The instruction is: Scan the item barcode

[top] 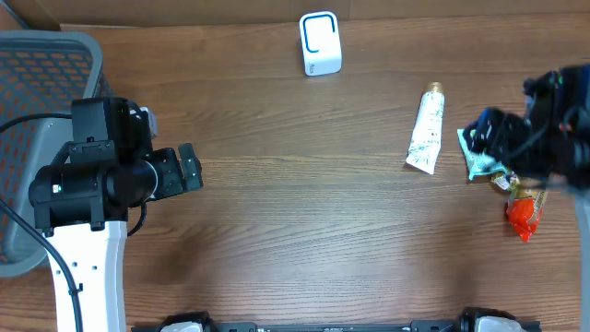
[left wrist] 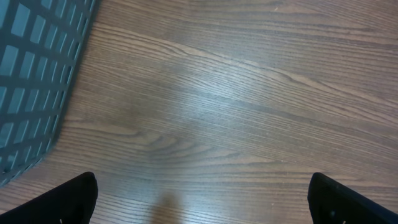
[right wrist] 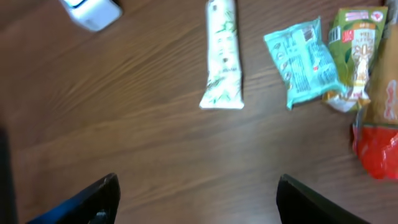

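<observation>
Scanning looks already started to me: my left claw (left wrist: 202, 186) and right claw (right wrist: 198, 183) both hang spread and empty, while the tube (top: 426, 131) and teal packet (right wrist: 303, 61) lie on the desk (top: 295, 203), well apart from the white scanner (top: 320, 43).

Black left arm (top: 97, 180), white link (top: 90, 277)

White plastic tube with green print (top: 427, 131) lies flat, right of centre, gold cap pointing far. To its right lie a teal foil packet (right wrist: 303, 59), a green sachet (right wrist: 356, 50) and a red pouch (top: 522, 219). White blue-outlined box scanner (top: 320, 43) sits far, centre.
</observation>
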